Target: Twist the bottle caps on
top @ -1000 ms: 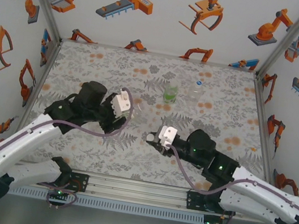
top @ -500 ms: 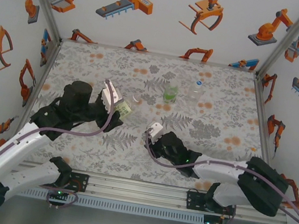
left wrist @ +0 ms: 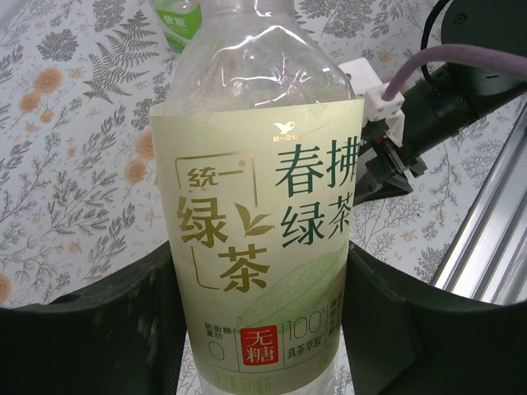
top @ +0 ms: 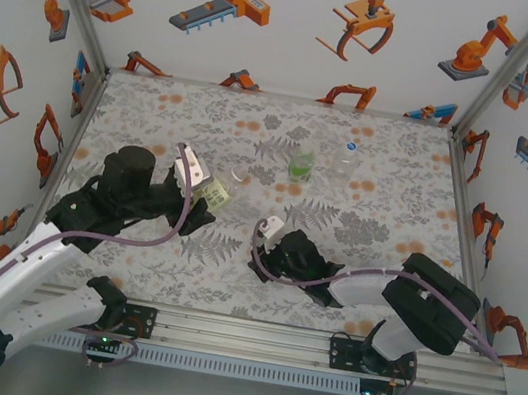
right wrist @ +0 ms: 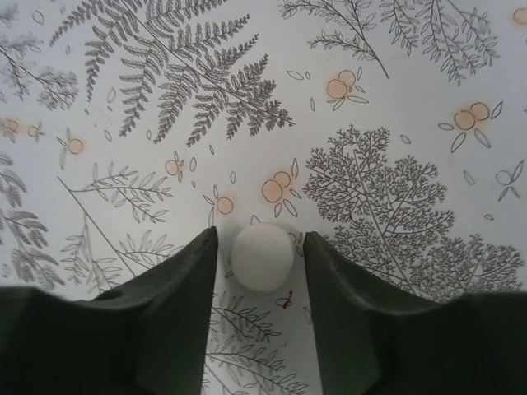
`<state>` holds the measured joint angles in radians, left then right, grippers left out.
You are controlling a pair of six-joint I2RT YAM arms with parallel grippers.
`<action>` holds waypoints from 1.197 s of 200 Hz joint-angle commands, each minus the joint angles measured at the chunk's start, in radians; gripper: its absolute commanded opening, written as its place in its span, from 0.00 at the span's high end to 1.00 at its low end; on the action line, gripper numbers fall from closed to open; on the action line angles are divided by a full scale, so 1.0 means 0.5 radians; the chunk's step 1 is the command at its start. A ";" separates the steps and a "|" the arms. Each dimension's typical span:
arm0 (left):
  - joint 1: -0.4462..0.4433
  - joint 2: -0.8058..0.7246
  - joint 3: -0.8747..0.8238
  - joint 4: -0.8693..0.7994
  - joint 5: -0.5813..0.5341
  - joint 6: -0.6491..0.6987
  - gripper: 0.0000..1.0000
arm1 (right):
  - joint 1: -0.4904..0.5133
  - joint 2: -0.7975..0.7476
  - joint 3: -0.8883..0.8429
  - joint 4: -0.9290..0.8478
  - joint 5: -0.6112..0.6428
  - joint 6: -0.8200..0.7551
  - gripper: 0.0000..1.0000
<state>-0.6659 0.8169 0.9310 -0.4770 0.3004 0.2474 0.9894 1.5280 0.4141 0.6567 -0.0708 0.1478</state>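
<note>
While the left tool (top: pixel 205 196) is clamped on the pale yellow-green labelled bottle (left wrist: pixel 259 239), gripping it low on the label at the left middle of the tabletop (top: pixel 157 109), the right tool (right wrist: pixel 260 238) sits low with its jaws spread to either side of a white cap (right wrist: pixel 262 257) lying on the fern print, a sliver of gap on each side. Further back stand the green-labelled bottle (top: pixel 301 163) and the clear bottle (top: pixel 346 161), near each other.
</note>
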 commanded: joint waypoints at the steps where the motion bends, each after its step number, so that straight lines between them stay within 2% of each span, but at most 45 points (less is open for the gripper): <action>1: 0.015 -0.033 -0.018 0.020 0.016 -0.013 1.00 | -0.009 -0.082 0.038 -0.264 -0.013 0.096 0.49; 33: 0.014 -0.029 -0.021 0.027 -0.032 -0.028 1.00 | -0.009 -0.204 0.292 -0.854 0.118 0.182 0.48; 52: 0.015 -0.030 -0.027 0.041 -0.140 -0.074 1.00 | -0.010 -0.224 0.471 -1.162 0.142 0.249 0.49; 88: 0.027 -0.057 -0.033 0.046 -0.517 -0.243 1.00 | -0.009 -0.214 0.761 -1.570 0.193 0.494 0.50; 135: 0.114 -0.176 -0.070 -0.006 -1.001 -0.564 1.00 | -0.027 0.014 1.142 -2.079 0.265 0.854 0.59; 158: 0.174 -0.236 -0.100 -0.029 -1.012 -0.645 1.00 | -0.028 0.194 1.350 -2.309 0.224 0.971 0.60; 180: 0.211 -0.272 -0.118 -0.038 -1.036 -0.729 1.00 | -0.027 0.337 1.504 -2.492 0.289 1.097 0.60; 239: 0.233 -0.274 -0.135 -0.026 -0.964 -0.745 1.00 | -0.021 0.526 1.679 -2.701 0.413 1.248 0.57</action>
<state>-0.5556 0.6876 0.8726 -0.4950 -0.1928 -0.1005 0.9783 1.7756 1.2171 -0.6052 0.0879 0.7124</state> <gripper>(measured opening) 0.597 0.412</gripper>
